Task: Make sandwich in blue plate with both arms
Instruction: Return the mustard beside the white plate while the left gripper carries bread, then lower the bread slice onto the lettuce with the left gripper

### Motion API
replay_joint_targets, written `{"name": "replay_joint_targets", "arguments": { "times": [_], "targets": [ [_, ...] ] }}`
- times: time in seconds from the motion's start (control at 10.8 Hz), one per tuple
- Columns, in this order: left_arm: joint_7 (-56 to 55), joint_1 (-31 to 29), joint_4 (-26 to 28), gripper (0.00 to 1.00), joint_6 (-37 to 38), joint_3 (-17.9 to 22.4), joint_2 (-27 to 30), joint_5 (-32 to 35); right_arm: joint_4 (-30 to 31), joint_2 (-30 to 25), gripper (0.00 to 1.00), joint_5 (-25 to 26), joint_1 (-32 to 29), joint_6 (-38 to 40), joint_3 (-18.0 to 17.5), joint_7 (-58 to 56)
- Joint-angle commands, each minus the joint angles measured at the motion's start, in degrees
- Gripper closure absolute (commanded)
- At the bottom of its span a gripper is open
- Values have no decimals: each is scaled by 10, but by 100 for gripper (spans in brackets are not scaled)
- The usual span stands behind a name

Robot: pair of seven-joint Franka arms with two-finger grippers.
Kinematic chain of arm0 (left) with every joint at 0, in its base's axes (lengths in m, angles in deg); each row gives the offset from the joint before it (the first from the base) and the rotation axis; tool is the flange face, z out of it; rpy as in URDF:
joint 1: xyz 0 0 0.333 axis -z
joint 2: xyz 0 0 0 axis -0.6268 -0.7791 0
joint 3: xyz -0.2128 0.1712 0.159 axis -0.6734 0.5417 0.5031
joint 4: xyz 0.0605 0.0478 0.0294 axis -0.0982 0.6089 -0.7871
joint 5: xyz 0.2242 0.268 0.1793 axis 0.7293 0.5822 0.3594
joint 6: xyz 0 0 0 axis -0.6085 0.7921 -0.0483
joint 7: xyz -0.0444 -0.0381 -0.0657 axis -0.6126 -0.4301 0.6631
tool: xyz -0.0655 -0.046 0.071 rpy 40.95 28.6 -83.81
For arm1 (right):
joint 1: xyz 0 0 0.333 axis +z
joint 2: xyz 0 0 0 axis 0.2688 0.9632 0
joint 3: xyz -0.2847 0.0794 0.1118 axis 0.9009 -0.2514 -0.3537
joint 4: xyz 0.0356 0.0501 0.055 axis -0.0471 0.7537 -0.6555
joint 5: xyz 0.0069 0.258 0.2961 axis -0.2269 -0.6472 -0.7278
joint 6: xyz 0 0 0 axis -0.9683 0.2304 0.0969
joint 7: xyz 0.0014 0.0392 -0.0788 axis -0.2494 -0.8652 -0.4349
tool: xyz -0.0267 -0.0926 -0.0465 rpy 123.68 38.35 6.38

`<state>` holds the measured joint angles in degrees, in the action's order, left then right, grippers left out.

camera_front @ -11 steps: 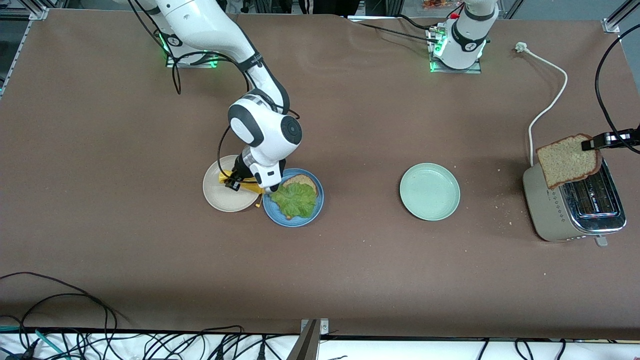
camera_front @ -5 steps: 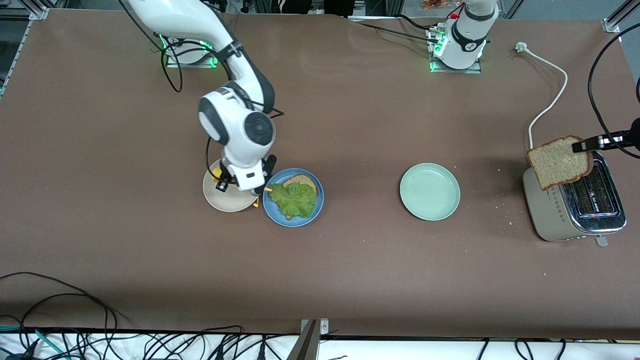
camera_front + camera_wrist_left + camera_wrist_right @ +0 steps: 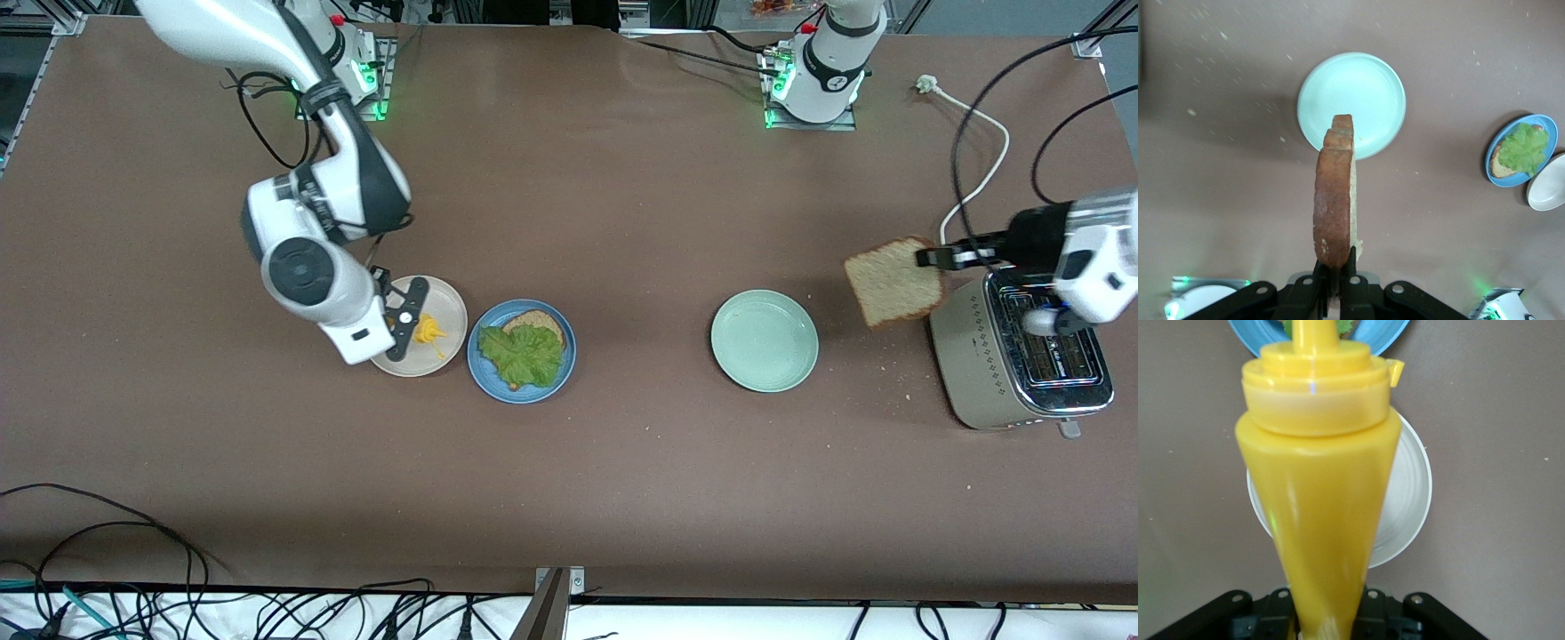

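Front view, left fingers [image 3: 929, 258] pinching bread slice [image 3: 892, 281], right fingers [image 3: 411, 318] clamping yellow bottle [image 3: 430, 331] over beige plate [image 3: 450, 307]

blue plate [image 3: 564, 366]: round, flat, beside the beige plate [image 3: 449, 302]
sandwich [image 3: 524, 351]: one bread slice under ruffled lettuce, open-topped, on blue plate

Left tool [image 3: 927, 257] clamped, arm extended high; right tool [image 3: 411, 317] clenched, its wrist angled downward.

The left gripper [image 3: 1335, 288] has its jaws clamped on a bread slice [image 3: 1333, 200] over the brown table [image 3: 1451, 253] beside the mint-green plate [image 3: 1368, 87].
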<state>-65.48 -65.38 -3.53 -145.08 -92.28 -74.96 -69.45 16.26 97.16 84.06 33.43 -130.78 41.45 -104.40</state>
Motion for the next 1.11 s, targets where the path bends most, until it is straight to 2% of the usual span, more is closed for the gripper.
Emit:
{"name": "replay_joint_targets", "arguments": {
  "times": [0.0, 0.28, 0.46, 0.65, 1.02],
  "targets": [
    [-132, 21, 7, 100, -44, -60, -13, -56, 6, 9, 100, -110, -81, -5, -14, -163],
    [-294, 137, 6, 100, -160, -59, -40, -61, 5, 39, 100, -200, -153, -2, -15, -322],
    [-374, 199, 4, 100, -262, -59, -72, -59, -4, 79, 100, -265, -198, 5, -15, -434],
    [-407, 246, 4, 100, -361, -60, -113, -60, -20, 116, 100, -305, -228, 27, -16, -509],
    [-450, 340, 4, 100, -564, -53, -180, -56, -40, 178, 100, -372, -252, 48, -21, -582]
  ]
}}
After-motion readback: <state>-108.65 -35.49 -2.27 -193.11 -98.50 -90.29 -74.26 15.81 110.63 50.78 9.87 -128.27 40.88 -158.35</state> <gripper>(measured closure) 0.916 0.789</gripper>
